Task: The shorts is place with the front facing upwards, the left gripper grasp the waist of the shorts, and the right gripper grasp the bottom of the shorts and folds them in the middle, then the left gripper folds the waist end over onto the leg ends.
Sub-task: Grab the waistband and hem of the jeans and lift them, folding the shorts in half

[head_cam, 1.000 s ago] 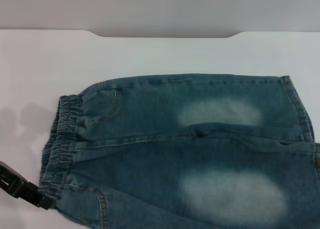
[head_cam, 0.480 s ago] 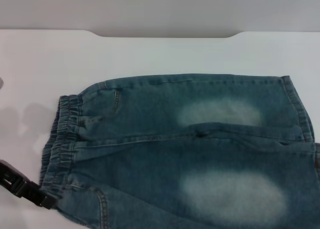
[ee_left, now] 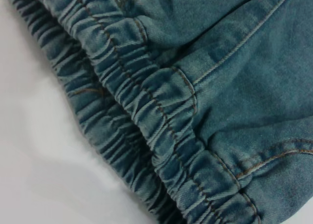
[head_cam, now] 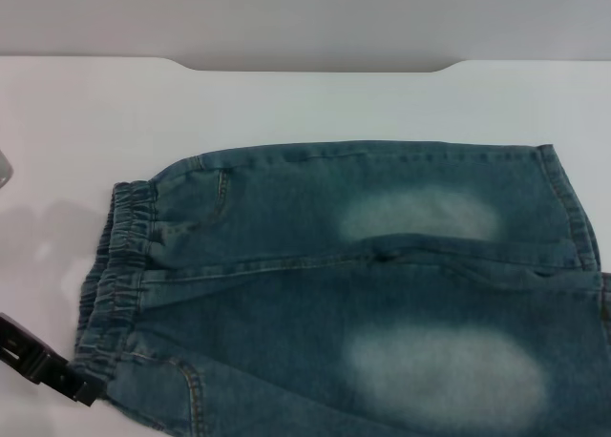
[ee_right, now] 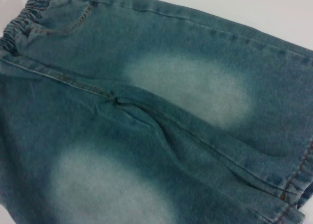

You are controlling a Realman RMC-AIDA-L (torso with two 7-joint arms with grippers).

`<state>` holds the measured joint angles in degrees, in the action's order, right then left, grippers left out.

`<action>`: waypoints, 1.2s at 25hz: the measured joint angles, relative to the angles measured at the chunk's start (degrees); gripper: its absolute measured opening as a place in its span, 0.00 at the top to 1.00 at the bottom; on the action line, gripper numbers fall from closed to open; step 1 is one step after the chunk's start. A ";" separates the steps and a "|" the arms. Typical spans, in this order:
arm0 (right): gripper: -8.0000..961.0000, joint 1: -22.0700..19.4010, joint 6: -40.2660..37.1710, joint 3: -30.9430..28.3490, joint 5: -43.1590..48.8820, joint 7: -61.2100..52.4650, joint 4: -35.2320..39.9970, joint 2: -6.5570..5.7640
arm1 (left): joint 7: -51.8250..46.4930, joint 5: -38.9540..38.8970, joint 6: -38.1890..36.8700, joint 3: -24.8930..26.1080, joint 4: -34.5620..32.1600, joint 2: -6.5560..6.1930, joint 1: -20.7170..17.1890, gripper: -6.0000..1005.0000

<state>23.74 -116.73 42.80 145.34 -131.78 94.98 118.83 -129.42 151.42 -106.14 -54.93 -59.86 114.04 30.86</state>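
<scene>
Head view: you see the shorts [head_cam: 363, 284] lying flat on the white table [head_cam: 286, 103], waistband [head_cam: 119, 275] toward the robot's left. The left gripper [head_cam: 72, 384] sits at the waistband's near corner; you cannot tell its finger state. The right gripper is out of sight.

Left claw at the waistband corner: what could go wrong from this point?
The left claw sits at the very corner of the elastic waistband, so it may pinch only the edge or one layer, and the shorts could slip free on lifting. The waistband lies bunched in two ruffled layers, which makes a partial grasp likelier. The right claw is not visible, so the leg hems appear unheld; folding now would probably go uneven.
</scene>
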 joint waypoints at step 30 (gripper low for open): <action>0.50 -0.45 0.58 -1.02 0.04 0.09 0.64 0.00 | 0.63 1.86 0.55 -0.18 0.11 -0.14 0.89 0.94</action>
<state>23.28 -116.15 41.78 145.38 -131.69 95.63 118.83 -128.79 153.29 -105.60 -55.11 -59.75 113.89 31.75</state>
